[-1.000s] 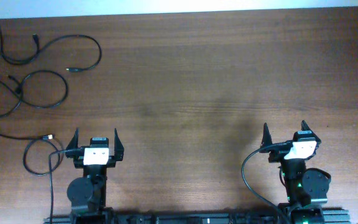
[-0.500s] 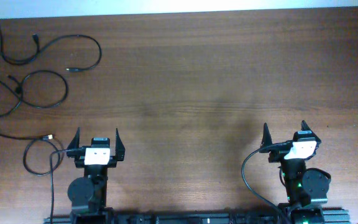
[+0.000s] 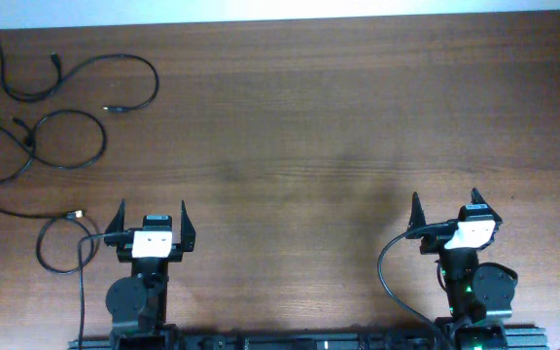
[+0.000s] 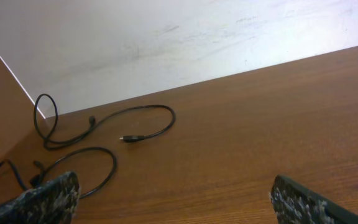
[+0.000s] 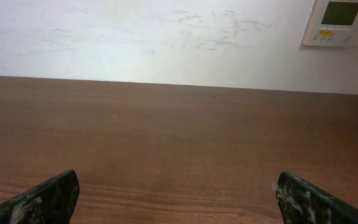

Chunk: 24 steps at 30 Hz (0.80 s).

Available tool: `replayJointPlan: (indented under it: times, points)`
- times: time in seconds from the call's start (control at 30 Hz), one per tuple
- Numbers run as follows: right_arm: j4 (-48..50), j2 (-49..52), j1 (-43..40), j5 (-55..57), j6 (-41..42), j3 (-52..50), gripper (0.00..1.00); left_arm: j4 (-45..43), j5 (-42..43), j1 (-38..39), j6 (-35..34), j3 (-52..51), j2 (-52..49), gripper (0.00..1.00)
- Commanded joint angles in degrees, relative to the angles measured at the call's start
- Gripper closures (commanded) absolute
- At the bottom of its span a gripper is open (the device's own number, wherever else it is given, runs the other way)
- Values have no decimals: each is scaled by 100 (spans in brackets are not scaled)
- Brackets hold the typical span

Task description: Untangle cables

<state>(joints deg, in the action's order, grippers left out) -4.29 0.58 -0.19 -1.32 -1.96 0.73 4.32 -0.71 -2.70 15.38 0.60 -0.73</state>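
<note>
Several thin black cables lie apart at the table's far left. One cable [image 3: 86,66] curls at the back left; it also shows in the left wrist view [image 4: 148,111]. A second cable [image 3: 42,144] loops below it, seen in the left wrist view [image 4: 98,152]. A third cable [image 3: 47,228] loops near the front left, beside my left arm. My left gripper [image 3: 151,213] is open and empty at the front left, to the right of the third cable; its fingertips [image 4: 173,199] frame bare table. My right gripper [image 3: 445,204] is open and empty at the front right [image 5: 178,196].
The wooden table [image 3: 309,126] ends at a white wall at the back. A thick black robot wire [image 3: 385,272] curves beside the right arm. A wall panel with a display [image 5: 340,22] hangs at the right.
</note>
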Motion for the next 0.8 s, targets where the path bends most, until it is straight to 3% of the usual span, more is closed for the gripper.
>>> replayJointPlan:
  times: [0.0,0.2,0.47,0.77]
  points:
    - [-20,-37,-22,31,-17,-42,2,50,-57,20,-37,-4,39,1]
    - [-20,-37,-20,31,-17,-42,2,50,-57,20,-129,-4,28,1]
    - [-20,-37,-22,31,-17,-42,2,50,-55,20,-1993,-4,28,1]
    - [-20,-37,-22,31,-17,-42,2,50,-39,20,-2011,-4,28,1]
